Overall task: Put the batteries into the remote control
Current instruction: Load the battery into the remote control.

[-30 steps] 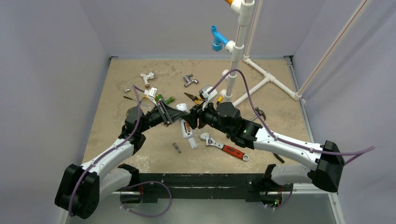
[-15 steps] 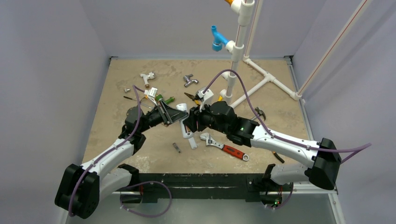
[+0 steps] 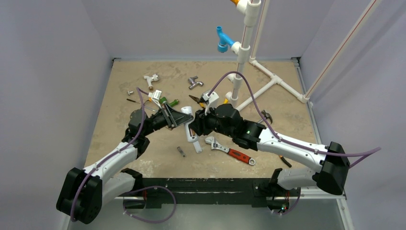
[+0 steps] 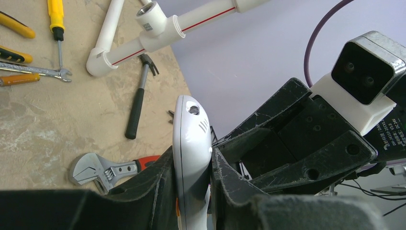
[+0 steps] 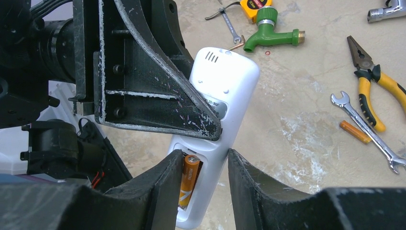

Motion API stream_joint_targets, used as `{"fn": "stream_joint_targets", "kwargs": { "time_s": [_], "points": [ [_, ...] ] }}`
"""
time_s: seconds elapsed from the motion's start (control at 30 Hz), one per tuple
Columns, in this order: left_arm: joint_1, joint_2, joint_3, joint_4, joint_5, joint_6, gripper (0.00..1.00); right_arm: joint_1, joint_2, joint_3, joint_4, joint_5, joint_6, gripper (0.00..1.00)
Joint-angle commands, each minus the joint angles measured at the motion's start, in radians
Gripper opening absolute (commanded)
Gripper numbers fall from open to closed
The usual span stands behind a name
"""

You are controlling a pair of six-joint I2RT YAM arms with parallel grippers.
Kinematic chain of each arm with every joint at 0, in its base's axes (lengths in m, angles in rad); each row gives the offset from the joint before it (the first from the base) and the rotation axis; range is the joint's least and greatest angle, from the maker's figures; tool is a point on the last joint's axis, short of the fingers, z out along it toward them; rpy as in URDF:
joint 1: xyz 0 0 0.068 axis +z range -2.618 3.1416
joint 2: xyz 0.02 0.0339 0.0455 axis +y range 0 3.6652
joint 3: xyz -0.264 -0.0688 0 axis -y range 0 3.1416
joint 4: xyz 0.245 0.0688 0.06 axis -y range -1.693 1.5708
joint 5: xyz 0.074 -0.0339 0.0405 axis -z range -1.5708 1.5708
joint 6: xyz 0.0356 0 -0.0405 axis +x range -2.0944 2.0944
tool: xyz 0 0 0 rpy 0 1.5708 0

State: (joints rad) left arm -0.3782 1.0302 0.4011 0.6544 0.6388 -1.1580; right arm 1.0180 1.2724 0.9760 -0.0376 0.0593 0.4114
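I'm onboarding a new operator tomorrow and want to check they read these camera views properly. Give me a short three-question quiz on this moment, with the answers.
1. True or false: the left end effector is shut on the remote control.
2. Where is the loose battery? A) inside the remote control; B) flat on the table beside a spanner; C) standing upright on the remote control.
3. In the right wrist view, how many batteries show inside the remote control's open back?

Key: 1 true. 2 B. 3 one, the seated battery.
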Motion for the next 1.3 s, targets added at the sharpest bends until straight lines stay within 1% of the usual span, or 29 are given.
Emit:
{"fn": "stream_joint_targets", "kwargs": {
  "time_s": [0.0, 0.07, 0.23, 0.37, 0.43, 0.5, 0.67, 0.73, 0.8, 0.83, 0.87, 0.9, 0.97, 1.03, 1.07, 1.13, 1.27],
  "points": [
    [-0.005, -0.003, 0.041, 0.051, -0.004, 0.02, 0.0, 0.001, -0.002, 0.043, 0.026, -0.032, 0.019, 0.39],
    [-0.005, -0.004, 0.041, 0.051, -0.002, 0.02, 0.0, 0.001, -0.006, 0.041, 0.031, -0.038, 0.018, 0.4],
    [-0.004, -0.002, 0.042, 0.051, -0.002, 0.021, 0.0, 0.001, -0.024, 0.024, 0.089, -0.056, 0.005, 0.52],
    [-0.004, -0.002, 0.042, 0.055, 0.001, 0.017, 0.0, 0.001, -0.048, 0.017, 0.12, -0.055, -0.045, 0.57],
    [-0.004, -0.003, 0.042, 0.059, 0.005, 0.015, 0.0, 0.001, -0.071, 0.013, 0.138, -0.052, -0.09, 0.58],
    [-0.004, -0.002, 0.043, 0.064, 0.009, 0.011, 0.0, 0.001, -0.098, 0.004, 0.156, -0.016, -0.144, 0.59],
    [-0.004, -0.001, 0.043, 0.085, 0.021, -0.002, 0.0, -0.001, -0.151, -0.022, 0.178, 0.029, -0.324, 0.6],
    [-0.004, 0.002, 0.043, 0.103, 0.028, -0.012, 0.0, -0.002, -0.181, -0.072, 0.233, 0.009, -0.417, 0.55],
    [-0.004, 0.006, 0.043, 0.12, 0.035, -0.024, 0.0, -0.009, -0.217, -0.151, 0.323, -0.062, -0.535, 0.49],
    [-0.005, 0.008, 0.043, 0.127, 0.039, -0.03, 0.0, -0.02, -0.234, -0.191, 0.369, -0.12, -0.597, 0.48],
    [-0.004, 0.01, 0.042, 0.134, 0.043, -0.038, 0.0, -0.035, -0.247, -0.227, 0.407, -0.198, -0.657, 0.47],
    [-0.005, 0.011, 0.041, 0.139, 0.045, -0.04, 0.0, -0.051, -0.262, -0.242, 0.409, -0.29, -0.7, 0.47],
    [-0.004, 0.011, 0.041, 0.142, 0.049, -0.041, 0.0, -0.102, -0.274, -0.245, 0.403, -0.405, -0.693, 0.47],
    [-0.004, 0.014, 0.041, 0.143, 0.051, -0.041, 0.0, -0.175, -0.281, -0.267, 0.465, -0.55, -0.648, 0.47],
    [-0.004, 0.016, 0.041, 0.143, 0.051, -0.04, 0.0, -0.196, -0.285, -0.287, 0.509, -0.591, -0.64, 0.48],
    [-0.005, 0.017, 0.04, 0.149, 0.052, -0.041, 0.0, -0.214, -0.283, -0.311, 0.553, -0.65, -0.658, 0.48],
    [-0.005, 0.018, 0.037, 0.16, 0.055, -0.045, 0.0, -0.222, -0.243, -0.302, 0.585, -0.781, -0.702, 0.48]
  ]
}}
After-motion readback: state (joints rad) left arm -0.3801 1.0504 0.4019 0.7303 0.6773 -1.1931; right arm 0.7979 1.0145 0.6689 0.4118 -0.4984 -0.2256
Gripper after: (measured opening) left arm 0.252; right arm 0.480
